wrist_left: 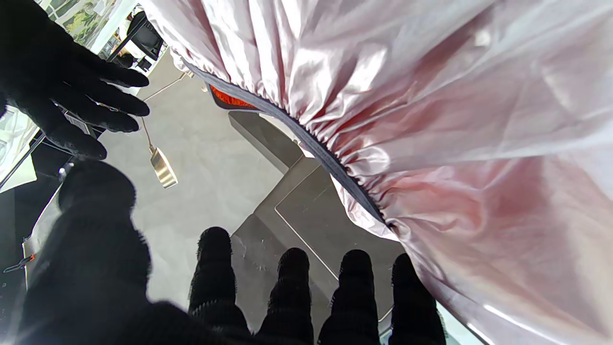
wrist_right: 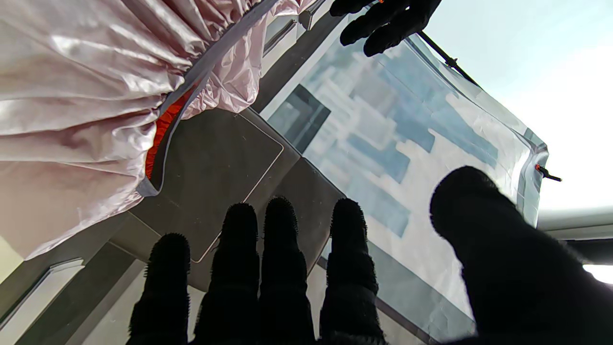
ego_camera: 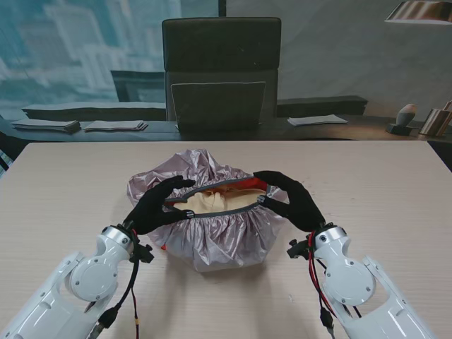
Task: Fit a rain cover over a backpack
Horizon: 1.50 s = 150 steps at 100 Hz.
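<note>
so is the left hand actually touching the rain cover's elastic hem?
Cannot tell. In the stand view the left hand overlaps the rain cover at its hem, but the left wrist view shows the fingers spread, with background between most of them and the fabric.

Both white arms rise from the near corners and angle inward, black-gloved hands facing each other. The left hand (ego_camera: 154, 206) and right hand (ego_camera: 293, 198) curve with fingers spread and extended, thumbs apart from the other fingers; wrist views show straightened fingers (wrist_left: 292, 287) grasping nothing.
</note>
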Each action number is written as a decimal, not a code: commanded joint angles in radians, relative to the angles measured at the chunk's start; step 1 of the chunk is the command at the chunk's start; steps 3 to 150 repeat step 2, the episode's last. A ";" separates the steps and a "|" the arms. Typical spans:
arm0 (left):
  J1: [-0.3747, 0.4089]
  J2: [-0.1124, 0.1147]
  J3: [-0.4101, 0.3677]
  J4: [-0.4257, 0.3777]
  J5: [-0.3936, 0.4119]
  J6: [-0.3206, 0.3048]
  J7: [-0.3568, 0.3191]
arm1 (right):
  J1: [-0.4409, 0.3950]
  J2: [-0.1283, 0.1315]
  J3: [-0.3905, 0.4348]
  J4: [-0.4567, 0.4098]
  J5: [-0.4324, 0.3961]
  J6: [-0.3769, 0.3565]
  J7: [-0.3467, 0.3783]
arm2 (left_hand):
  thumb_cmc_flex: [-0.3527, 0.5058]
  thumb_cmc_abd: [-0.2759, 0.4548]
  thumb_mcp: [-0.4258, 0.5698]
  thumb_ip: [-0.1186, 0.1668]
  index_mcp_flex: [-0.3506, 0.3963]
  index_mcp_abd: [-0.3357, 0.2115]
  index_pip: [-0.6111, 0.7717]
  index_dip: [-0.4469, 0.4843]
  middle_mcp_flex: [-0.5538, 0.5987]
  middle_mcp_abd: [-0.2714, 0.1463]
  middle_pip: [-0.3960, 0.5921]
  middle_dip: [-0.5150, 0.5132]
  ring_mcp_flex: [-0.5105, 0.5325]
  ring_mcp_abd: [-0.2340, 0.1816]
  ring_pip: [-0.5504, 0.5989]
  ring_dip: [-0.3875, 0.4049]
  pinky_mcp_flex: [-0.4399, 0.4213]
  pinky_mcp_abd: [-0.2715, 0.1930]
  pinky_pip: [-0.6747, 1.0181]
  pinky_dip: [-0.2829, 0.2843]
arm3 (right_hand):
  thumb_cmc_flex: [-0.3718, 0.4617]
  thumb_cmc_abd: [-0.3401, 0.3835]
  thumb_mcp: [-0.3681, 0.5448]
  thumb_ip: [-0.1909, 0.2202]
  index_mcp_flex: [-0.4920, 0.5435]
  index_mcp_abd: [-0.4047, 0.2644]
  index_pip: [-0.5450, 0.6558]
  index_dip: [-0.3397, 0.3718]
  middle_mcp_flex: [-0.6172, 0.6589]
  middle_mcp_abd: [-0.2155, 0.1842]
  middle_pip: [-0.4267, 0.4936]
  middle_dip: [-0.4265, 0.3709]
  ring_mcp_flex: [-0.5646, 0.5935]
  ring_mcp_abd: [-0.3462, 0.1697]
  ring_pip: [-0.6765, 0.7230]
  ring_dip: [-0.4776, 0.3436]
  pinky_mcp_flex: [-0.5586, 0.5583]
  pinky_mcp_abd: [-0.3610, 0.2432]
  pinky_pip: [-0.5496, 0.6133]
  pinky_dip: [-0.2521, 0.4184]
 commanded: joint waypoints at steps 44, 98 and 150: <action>0.001 -0.003 -0.002 -0.005 0.002 -0.004 -0.014 | -0.007 -0.004 -0.001 -0.002 -0.002 -0.003 0.013 | 0.000 0.019 -0.024 0.026 -0.040 0.003 -0.006 0.003 0.003 -0.006 0.004 -0.013 -0.001 0.000 0.009 0.009 -0.018 0.005 0.033 -0.010 | -0.021 -0.008 -0.028 -0.005 0.002 -0.032 0.004 0.005 -0.037 0.002 0.003 -0.004 -0.044 -0.023 -0.010 -0.004 -0.015 -0.022 -0.022 0.010; 0.001 -0.003 -0.002 -0.005 0.002 -0.004 -0.014 | -0.007 -0.004 -0.001 -0.002 -0.002 -0.003 0.013 | 0.000 0.019 -0.024 0.026 -0.040 0.003 -0.006 0.003 0.003 -0.006 0.004 -0.013 -0.001 0.000 0.009 0.009 -0.018 0.005 0.033 -0.010 | -0.021 -0.008 -0.028 -0.005 0.002 -0.032 0.004 0.005 -0.037 0.002 0.003 -0.004 -0.044 -0.023 -0.010 -0.004 -0.015 -0.022 -0.022 0.010; 0.001 -0.003 -0.002 -0.005 0.002 -0.004 -0.014 | -0.007 -0.004 -0.001 -0.002 -0.002 -0.003 0.013 | 0.000 0.019 -0.024 0.026 -0.040 0.003 -0.006 0.003 0.003 -0.006 0.004 -0.013 -0.001 0.000 0.009 0.009 -0.018 0.005 0.033 -0.010 | -0.021 -0.008 -0.028 -0.005 0.002 -0.032 0.004 0.005 -0.037 0.002 0.003 -0.004 -0.044 -0.023 -0.010 -0.004 -0.015 -0.022 -0.022 0.010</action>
